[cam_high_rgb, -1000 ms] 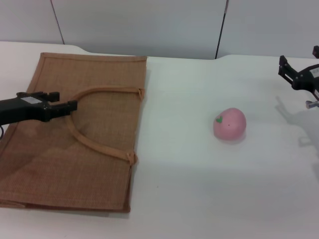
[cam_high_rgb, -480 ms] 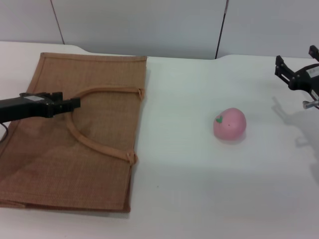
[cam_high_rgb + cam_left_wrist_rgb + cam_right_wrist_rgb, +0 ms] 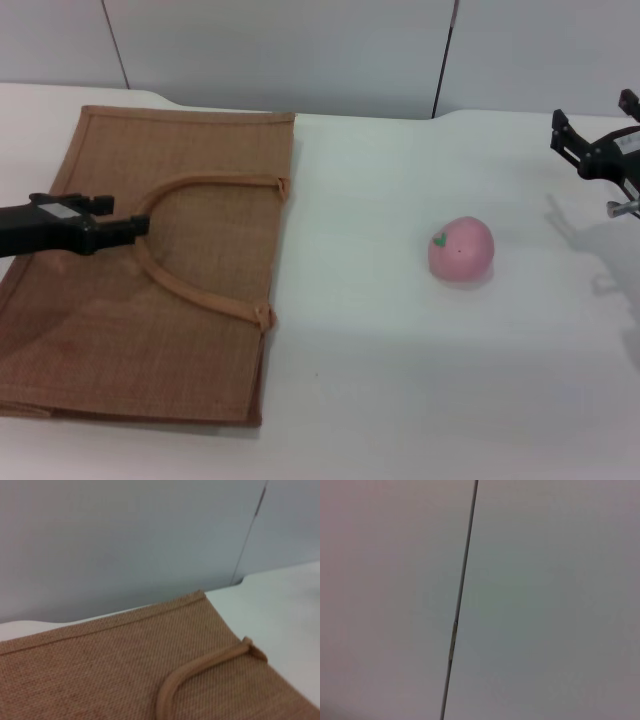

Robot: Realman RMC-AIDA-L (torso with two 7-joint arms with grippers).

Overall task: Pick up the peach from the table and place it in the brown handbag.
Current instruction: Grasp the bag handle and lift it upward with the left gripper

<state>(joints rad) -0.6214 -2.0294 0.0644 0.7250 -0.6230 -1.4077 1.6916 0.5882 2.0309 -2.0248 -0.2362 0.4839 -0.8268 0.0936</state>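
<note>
1. Peach sits on the white surface, right of centre, well apart from both grippers.
2. Brown handbag lies flat at left, loop handle on top.
3. Left gripper hovers over the bag by the handle; fingers are part open, holding nothing.
4. Right gripper at far right, above the surface; fingers released, spread apart.

brown handbag lies flat on white table, woven cloth filling lower part of left wrist view. curved loop handle rests on bag, one end stitched near bag's edge. pale grey wall rises behind, thin dark seam running down it.
</note>
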